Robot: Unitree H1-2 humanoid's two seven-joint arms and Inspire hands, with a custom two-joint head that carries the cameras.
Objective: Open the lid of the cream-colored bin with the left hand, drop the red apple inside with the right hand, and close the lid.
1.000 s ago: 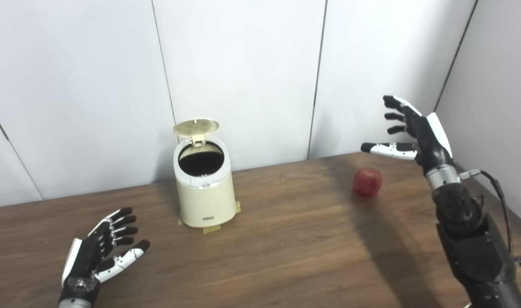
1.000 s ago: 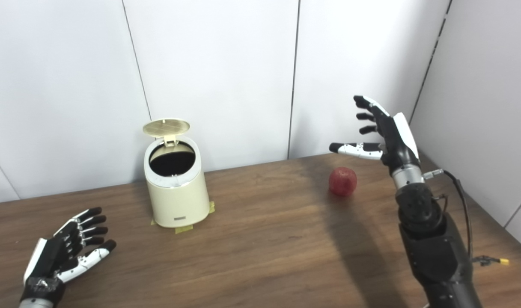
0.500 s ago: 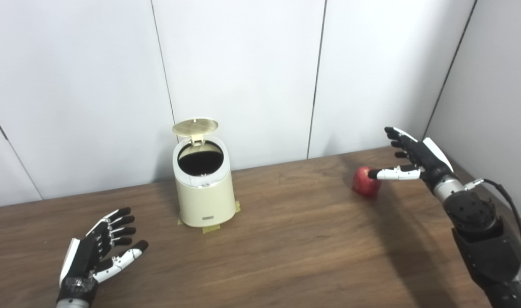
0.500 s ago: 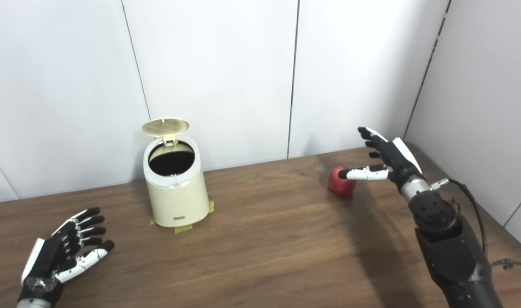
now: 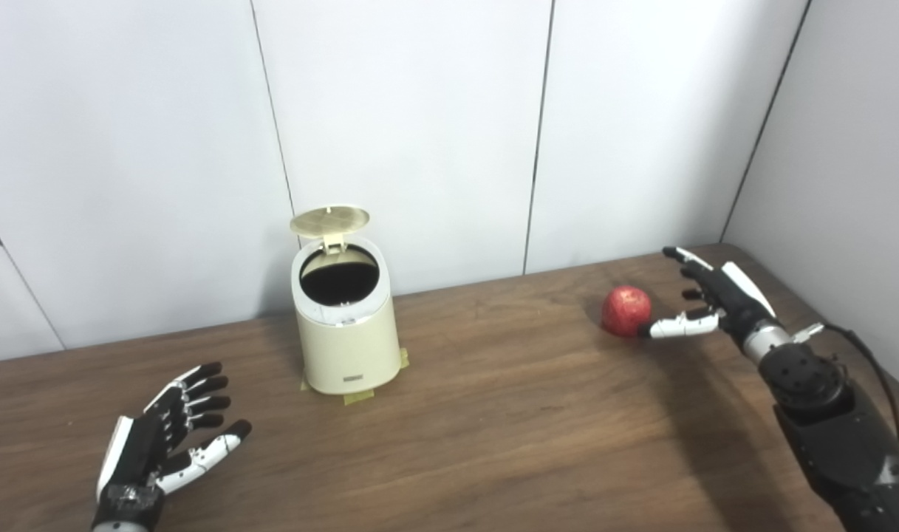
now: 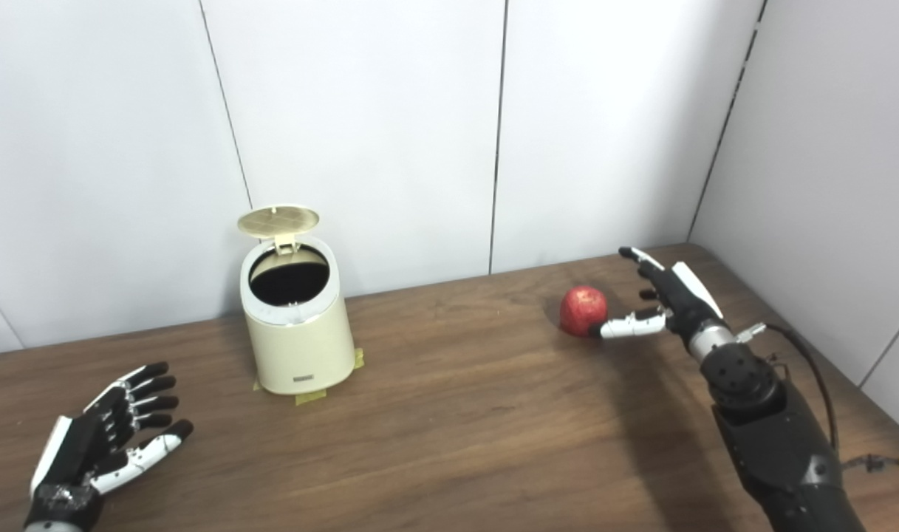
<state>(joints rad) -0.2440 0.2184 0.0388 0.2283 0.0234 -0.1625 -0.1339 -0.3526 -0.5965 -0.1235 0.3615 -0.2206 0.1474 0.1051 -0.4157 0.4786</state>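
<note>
Left eye view: red apple [image 5: 626, 311] just beside spread right hand [image 5: 708, 299], thumb-side.

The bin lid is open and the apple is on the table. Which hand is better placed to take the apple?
The right hand. It is open right beside the apple, thumb near its front. The left hand is open at the near left, on the left side of the bin.

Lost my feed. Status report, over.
Left hand open, idle above wooden table. Right hand open beside red apple, no grip yet. Cream-colored bin lid up. Path clear.
</note>
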